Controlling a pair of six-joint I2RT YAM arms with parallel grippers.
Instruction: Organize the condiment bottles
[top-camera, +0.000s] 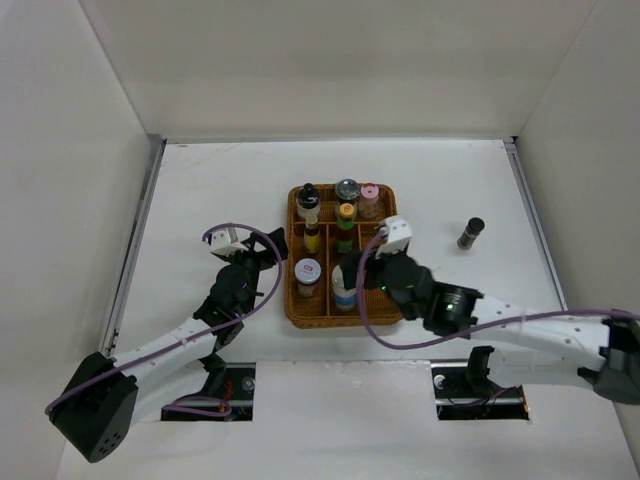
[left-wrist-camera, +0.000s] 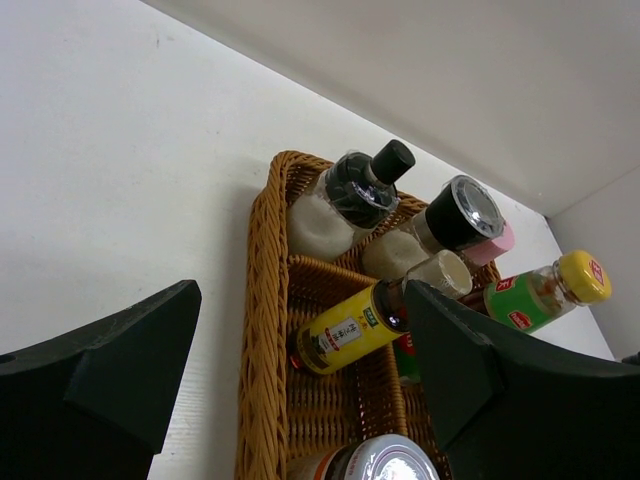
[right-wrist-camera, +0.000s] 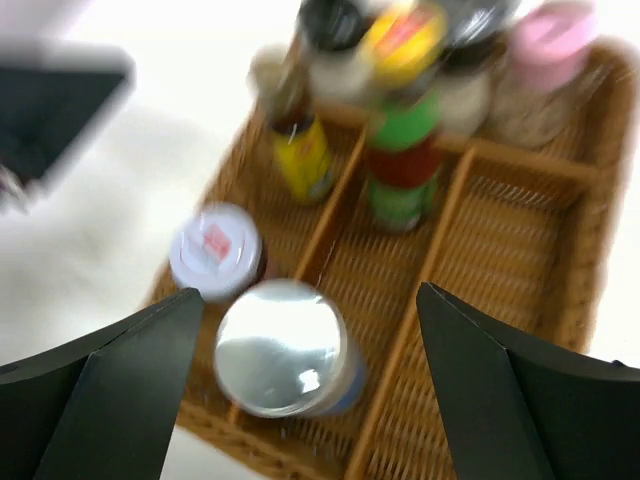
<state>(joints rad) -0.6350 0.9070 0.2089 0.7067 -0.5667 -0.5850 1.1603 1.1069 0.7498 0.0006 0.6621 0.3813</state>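
Right claw (right-wrist-camera: 310, 298) hovers over wicker tray (top-camera: 290, 272), jaws spread, gripping nothing. White-blue cylinder (right-wrist-camera: 285, 345) stands in front middle compartment just below. Left claw (left-wrist-camera: 302, 292) also released, beside tray's left rim. One dark shaker (top-camera: 470, 232) sits out on counter (top-camera: 200, 190), well right of tray. Next job, likely: right arm fetches it into bare right compartment.

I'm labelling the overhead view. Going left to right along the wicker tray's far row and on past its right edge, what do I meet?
In order: black-capped bottle → grey-lidded jar → pink-lidded jar → dark shaker, standing alone.
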